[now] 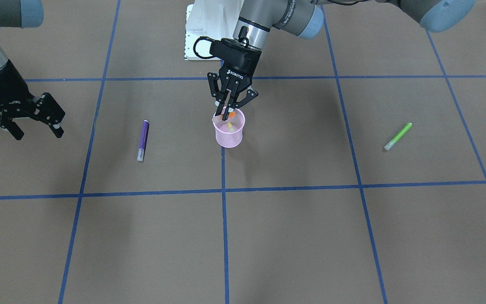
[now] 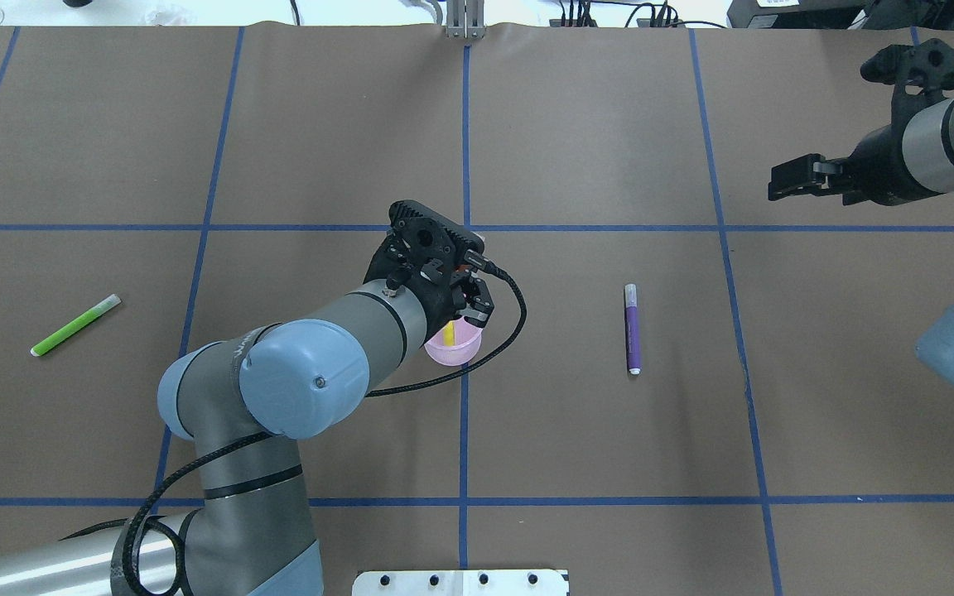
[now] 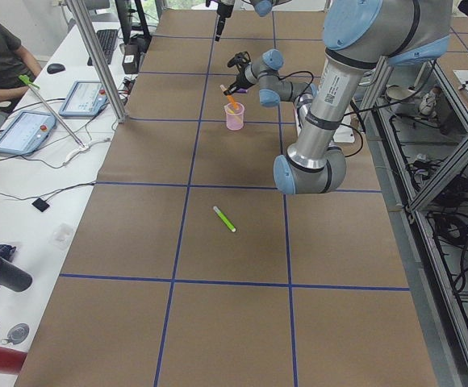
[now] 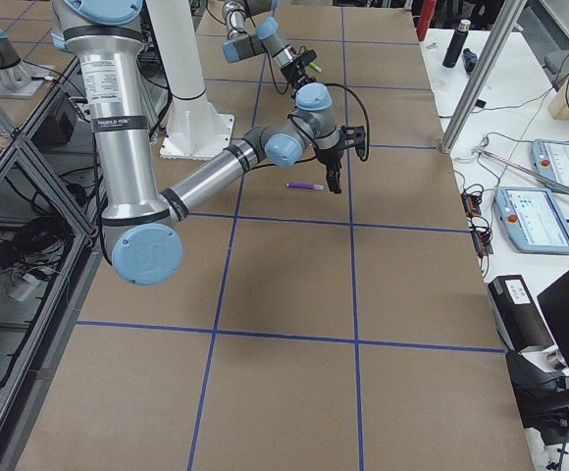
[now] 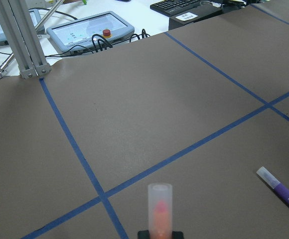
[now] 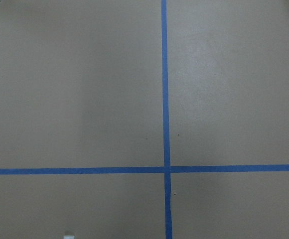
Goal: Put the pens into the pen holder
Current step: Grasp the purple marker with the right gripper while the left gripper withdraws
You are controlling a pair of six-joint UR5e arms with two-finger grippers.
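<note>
The pink mesh pen holder (image 1: pixel 229 134) stands upright near the table's middle, and also shows in the overhead view (image 2: pixel 459 351). A yellow pen (image 1: pixel 230 126) stands inside it. My left gripper (image 1: pixel 228 113) is right over the rim, shut on the orange pen (image 5: pixel 159 211), which tilts above the cup (image 3: pixel 229 97). The purple pen (image 1: pixel 143 139) lies flat on the table on the right arm's side of the cup. The green pen (image 1: pixel 398 136) lies far out on the left arm's side. My right gripper (image 1: pixel 36 120) is open and empty.
The white robot base plate (image 1: pixel 209 29) is at the robot's edge of the table. Blue tape lines (image 1: pixel 223 190) grid the brown table. A side bench with tablets (image 3: pixel 24 129) and a seated person runs along the far edge.
</note>
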